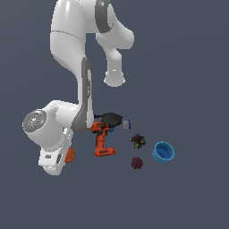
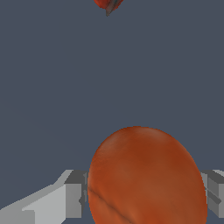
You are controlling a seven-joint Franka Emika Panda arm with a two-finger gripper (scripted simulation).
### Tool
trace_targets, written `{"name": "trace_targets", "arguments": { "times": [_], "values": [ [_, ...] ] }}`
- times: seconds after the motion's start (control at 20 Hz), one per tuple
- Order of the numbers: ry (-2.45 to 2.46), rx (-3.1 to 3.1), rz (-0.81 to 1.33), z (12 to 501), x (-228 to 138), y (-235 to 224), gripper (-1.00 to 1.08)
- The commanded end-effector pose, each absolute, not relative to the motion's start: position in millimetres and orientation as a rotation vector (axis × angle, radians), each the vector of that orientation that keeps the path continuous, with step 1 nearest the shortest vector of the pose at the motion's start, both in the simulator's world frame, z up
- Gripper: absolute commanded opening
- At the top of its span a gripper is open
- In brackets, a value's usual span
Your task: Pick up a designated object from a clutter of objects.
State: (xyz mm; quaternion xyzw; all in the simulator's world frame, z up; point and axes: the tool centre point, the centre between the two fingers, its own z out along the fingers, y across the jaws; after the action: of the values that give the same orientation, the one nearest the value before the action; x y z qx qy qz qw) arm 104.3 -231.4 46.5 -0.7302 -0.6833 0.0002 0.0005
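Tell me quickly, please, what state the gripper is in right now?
Gripper: closed on the orange ball, one finger pressed to each side.

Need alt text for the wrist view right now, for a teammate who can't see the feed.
An orange ball fills the lower part of the frame, sitting between the gripper's two grey fingers, which flank it closely on both sides. Beyond it is bare grey-blue floor, with a sliver of the orange-red drill at the far edge.

orange ball matt w/ faint rough mottling, tool fingers smooth grey plastic-looking, arm glossy white
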Motion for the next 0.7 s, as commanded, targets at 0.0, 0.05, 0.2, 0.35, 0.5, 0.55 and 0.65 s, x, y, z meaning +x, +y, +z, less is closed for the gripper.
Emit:
{"name": "trace_targets", "arguments": {
  "times": [0.0, 0.05, 0.2, 0.35, 0.5, 0.55, 0.65],
  "values": [
    [-2.146, -2.294, 0.000, 46.9, 104.7, -231.6, -1.00],
    [-2.146, -2.294, 0.000, 46.9, 104.7, -231.6, -1.00],
    [-2.146, -2.294, 0.000, 46.9, 104.7, -231.6, -1.00],
    [-2.146, -2.293, 0.001, 46.5, 104.5, -231.2, -1.00],
    [-2.146, -2.293, 0.001, 48.6, 104.1, -230.6, -1.00],
    [-2.146, -2.293, 0.001, 50.3, 103.8, -230.2, -1.00],
    [-2.146, -2.293, 0.001, 55.1, 102.9, -228.9, -1.00]
  ]
}}
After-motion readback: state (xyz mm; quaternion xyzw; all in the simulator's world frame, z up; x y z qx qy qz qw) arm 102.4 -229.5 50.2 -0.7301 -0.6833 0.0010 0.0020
